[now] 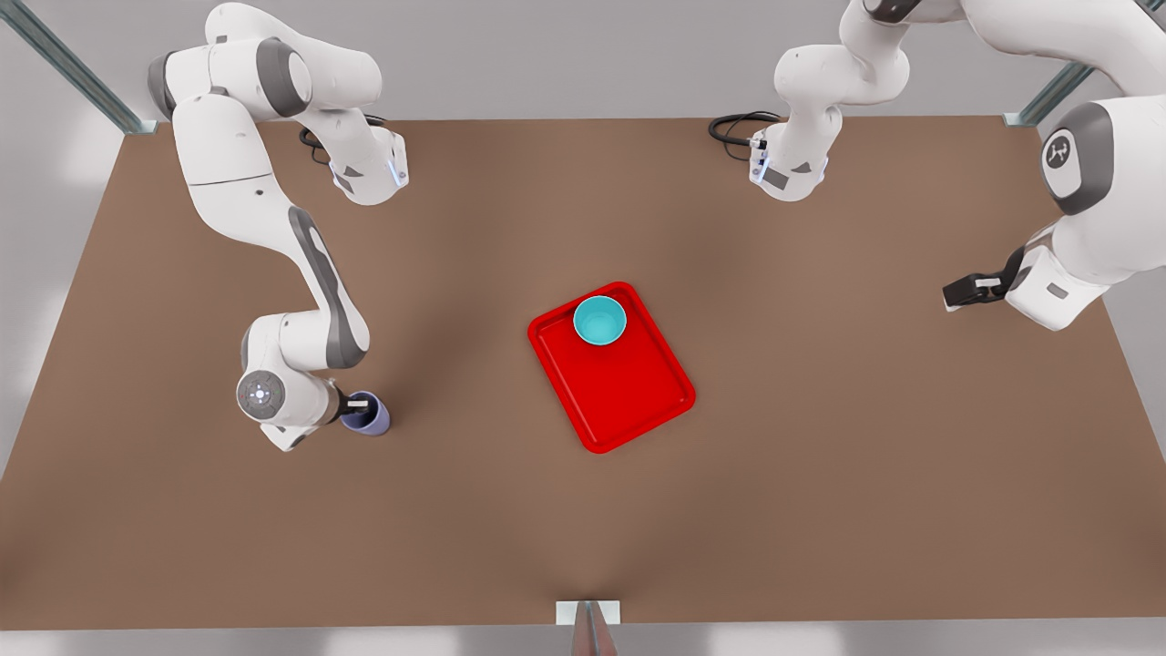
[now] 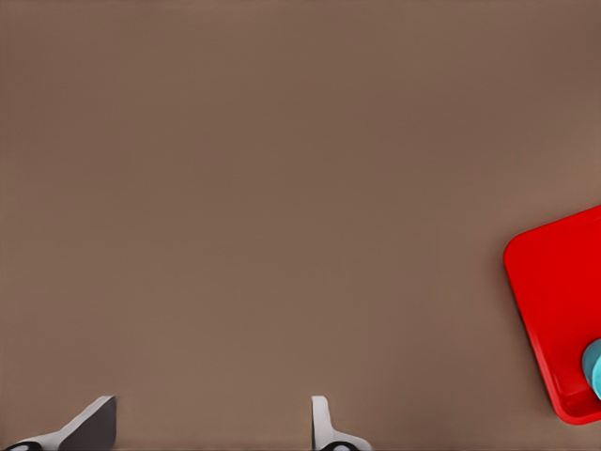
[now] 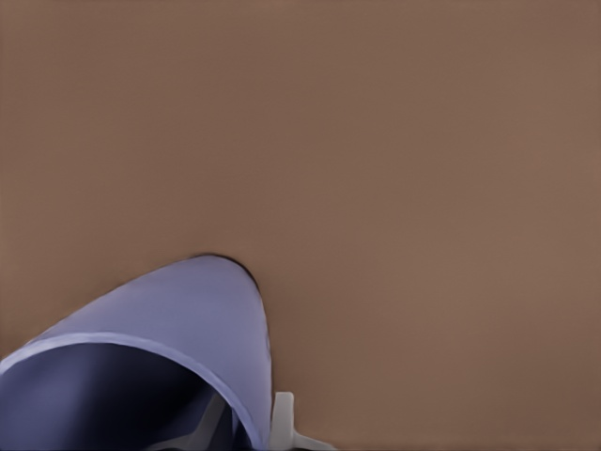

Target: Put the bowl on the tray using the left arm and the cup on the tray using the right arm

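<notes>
The teal bowl point(image 1: 599, 321) sits upright on the red tray point(image 1: 633, 387), in the tray's far corner, mid-table. The lavender cup point(image 1: 368, 415) is at the front view's left, near the table surface. My right gripper point(image 1: 351, 407) is shut on its rim; the right wrist view shows the cup point(image 3: 178, 319) with one finger inside it and one finger point(image 3: 282, 421) outside. My left gripper point(image 1: 954, 293) hangs open at the front view's right, away from the tray. Its fingers point(image 2: 94, 423) are spread over bare table, with the tray point(image 2: 554, 301) and the bowl's edge point(image 2: 593, 368) off to one side.
The brown table point(image 1: 820, 456) spreads wide around the tray. Black cables point(image 1: 740, 128) lie by the arm bases at the back edge. A small white bracket point(image 1: 588, 612) sits on the front edge.
</notes>
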{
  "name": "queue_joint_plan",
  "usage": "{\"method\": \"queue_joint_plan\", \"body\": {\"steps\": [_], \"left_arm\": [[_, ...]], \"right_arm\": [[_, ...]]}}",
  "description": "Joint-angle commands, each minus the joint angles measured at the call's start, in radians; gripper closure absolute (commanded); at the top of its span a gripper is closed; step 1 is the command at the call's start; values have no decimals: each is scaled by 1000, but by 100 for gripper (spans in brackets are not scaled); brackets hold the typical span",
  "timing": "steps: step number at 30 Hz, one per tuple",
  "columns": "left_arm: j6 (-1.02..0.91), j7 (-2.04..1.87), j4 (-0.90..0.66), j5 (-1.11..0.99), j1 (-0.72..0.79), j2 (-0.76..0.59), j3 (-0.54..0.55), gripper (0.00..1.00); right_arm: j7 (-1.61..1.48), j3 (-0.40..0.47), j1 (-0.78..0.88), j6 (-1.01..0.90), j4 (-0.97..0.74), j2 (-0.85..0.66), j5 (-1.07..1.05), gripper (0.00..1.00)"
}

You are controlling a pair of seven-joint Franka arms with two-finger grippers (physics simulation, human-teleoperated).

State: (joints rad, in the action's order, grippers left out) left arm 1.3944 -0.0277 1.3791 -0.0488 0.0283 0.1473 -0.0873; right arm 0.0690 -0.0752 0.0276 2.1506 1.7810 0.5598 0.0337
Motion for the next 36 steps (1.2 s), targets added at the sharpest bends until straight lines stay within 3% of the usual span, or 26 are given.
{"method": "queue_joint_plan", "body": {"steps": [1,4,14,16,20,21,24,27,29,36], "left_arm": [[0,0,1,-6,-1,0,-2,0],[0,-1,1,-8,-1,0,-2,0],[3,-4,-22,-2,1,-3,1,0],[9,-6,-22,-2,1,-2,-2,0],[6,-4,-43,4,2,-2,4,0],[6,-4,-43,3,2,0,4,0],[5,-4,-55,4,2,-2,4,0],[8,-4,-55,6,4,0,4,0],[9,-4,-57,4,2,0,4,0],[8,-4,-57,6,7,-2,6,0]], "right_arm": [[0,0,0,0,-2,0,0,70],[0,0,-2,0,-2,0,0,77],[3,-2,9,-25,-38,-1,-11,75],[5,-32,31,-86,-120,3,-49,75],[93,-17,271,-170,-391,144,-113,75],[143,23,354,-176,-463,183,-153,75],[222,304,676,-247,-609,270,-416,75],[304,359,765,-259,-690,344,-482,75],[305,460,834,-258,-712,402,-592,75],[428,462,890,-239,-752,450,-632,75]]}}
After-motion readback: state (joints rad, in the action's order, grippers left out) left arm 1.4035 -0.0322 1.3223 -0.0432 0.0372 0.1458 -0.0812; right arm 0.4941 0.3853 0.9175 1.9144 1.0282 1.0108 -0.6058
